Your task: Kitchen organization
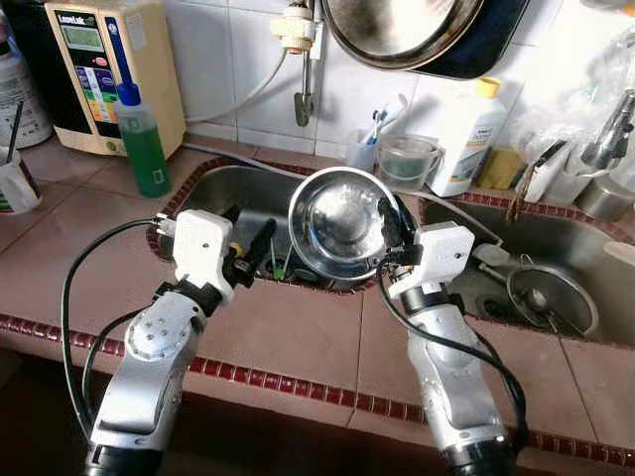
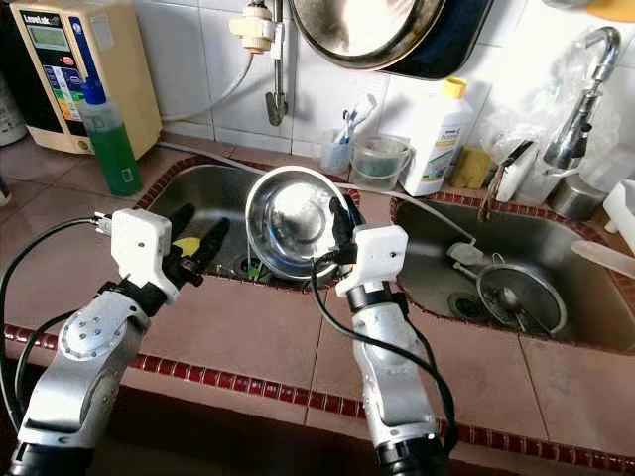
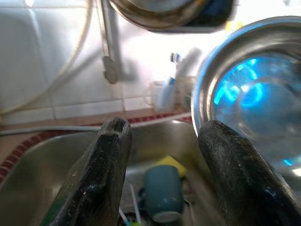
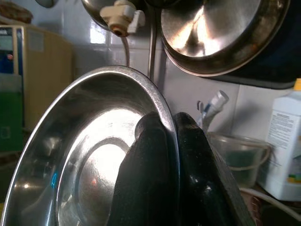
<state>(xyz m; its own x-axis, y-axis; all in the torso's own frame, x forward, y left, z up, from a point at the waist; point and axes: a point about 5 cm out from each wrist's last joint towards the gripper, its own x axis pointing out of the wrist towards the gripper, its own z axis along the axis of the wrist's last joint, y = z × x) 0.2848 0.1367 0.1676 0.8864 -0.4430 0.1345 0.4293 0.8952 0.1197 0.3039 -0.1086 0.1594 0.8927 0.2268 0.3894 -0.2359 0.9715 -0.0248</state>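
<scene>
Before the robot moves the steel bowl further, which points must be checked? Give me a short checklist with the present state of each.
1. Right gripper pinches the rim of the steel bowl: ok.
2. Bowl is lifted above the left sink, tilted on its side: ok.
3. Left gripper is open and holds nothing: ok.
4. Left gripper is apart from the bowl: ok, but near.
5. Teal cup lies in the sink below: not ok for setting the bowl down there.
6. Grip firm enough: cannot tell.
</scene>
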